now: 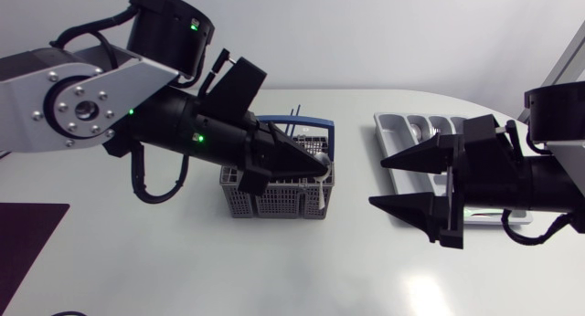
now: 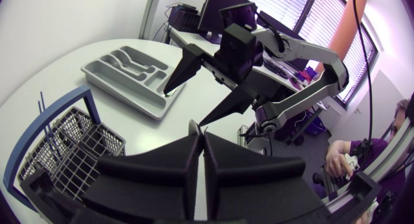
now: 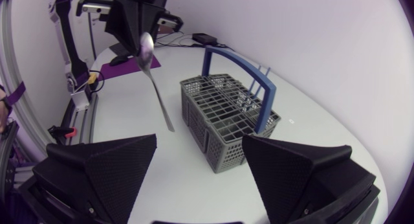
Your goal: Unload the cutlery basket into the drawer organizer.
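Currently grips a spoon (image 3: 155, 87) in the clenched left gripper (image 1: 322, 170), above the basket (image 1: 274, 203) at the table (image 1: 183, 261) middle. Holds the right gripper (image 1: 377, 181) released, spread wide, just left of the organizer (image 1: 400, 131).

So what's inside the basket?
I see thin blue sticks standing in one corner of the cutlery basket. The rest looks empty, but its walls hide the bottoms of the compartments.

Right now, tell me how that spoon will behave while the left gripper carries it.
The spoon hangs handle-down, pinched only at its bowl end by the left gripper, so it will probably swing or pivot. Its polished metal looks slippery, so it may slide out. The thin, straight handle looks stiff and should not bend.
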